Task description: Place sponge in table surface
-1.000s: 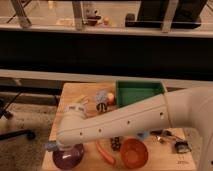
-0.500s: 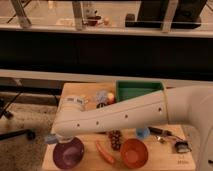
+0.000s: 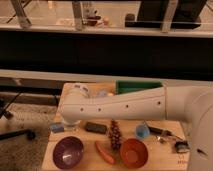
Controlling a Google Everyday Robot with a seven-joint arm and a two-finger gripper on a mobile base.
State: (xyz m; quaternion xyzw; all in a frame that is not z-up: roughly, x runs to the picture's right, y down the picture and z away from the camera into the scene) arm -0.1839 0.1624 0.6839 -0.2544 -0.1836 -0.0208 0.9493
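1. The robot's white arm (image 3: 125, 104) lay across the scene from the right edge to the left side of the table, hiding much of the middle of it.
2. The table surface (image 3: 161, 159), light tan wood, carried everything else.
3. A green tray (image 3: 138, 86) sat at the back of the table, its front part hidden behind the arm.
4. A purple bowl (image 3: 68, 151) stood at the front left, and an orange-brown bowl (image 3: 134, 153) at the front, right of centre, well apart from it.
5. A dark bunch of grapes (image 3: 115, 134) lay between the two bowls and a little behind them, with an orange carrot (image 3: 104, 152) just in front of it.
6. A flat black bar (image 3: 95, 127) lay left of the grapes, near the arm's end.
7. A small blue cup (image 3: 142, 131) stood right of the grapes, just behind the orange-brown bowl.
8. The gripper (image 3: 70, 124) pointed down at the arm's left end, well above the table's left edge. It was closed, but whether it had hold of anything could not be told.
9. The sponge (image 3: 56, 128), a pale blue block, was at the table's far left edge, right against the gripper's left side. Whether it rested on the wood could not be told.
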